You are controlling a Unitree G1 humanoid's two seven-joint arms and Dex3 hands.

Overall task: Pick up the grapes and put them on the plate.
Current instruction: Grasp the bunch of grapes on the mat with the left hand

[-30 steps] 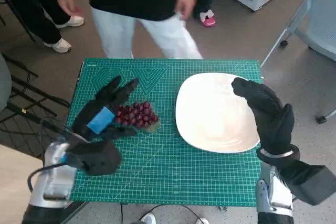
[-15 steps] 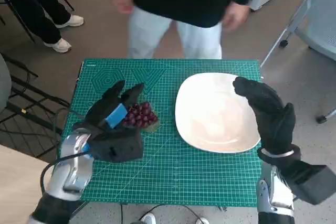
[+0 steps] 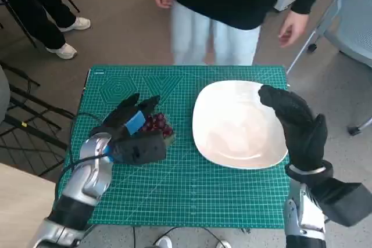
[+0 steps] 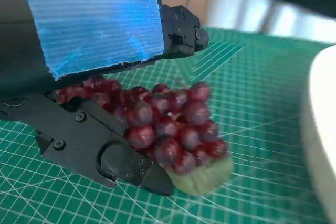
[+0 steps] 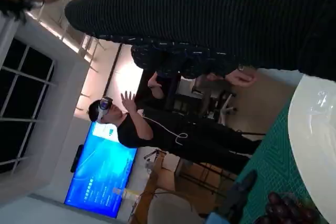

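Observation:
A bunch of dark red grapes (image 3: 158,125) on a green stem pad lies on the green cutting mat (image 3: 192,190), left of the white plate (image 3: 238,123). My left hand (image 3: 131,130) sits over the bunch's left side. In the left wrist view its fingers (image 4: 178,24) reach above the grapes (image 4: 168,124) and the thumb lies beside them, still spread, with the bunch resting on the mat. My gloved right hand (image 3: 296,123) is held upright by the plate's right rim with its fingers apart, holding nothing. The right wrist view shows the plate (image 5: 315,135) and the grapes (image 5: 286,211).
A person in a dark top and pale trousers (image 3: 215,33) stands just beyond the table's far edge. Another person's shoes (image 3: 67,50) are at the upper left. A chair base (image 3: 354,129) is at the right. The mat's near half holds no objects.
My left hand has slid right and forward onto the grapes, its forearm swinging in. The person behind the table has moved to the right. My right hand has stayed put.

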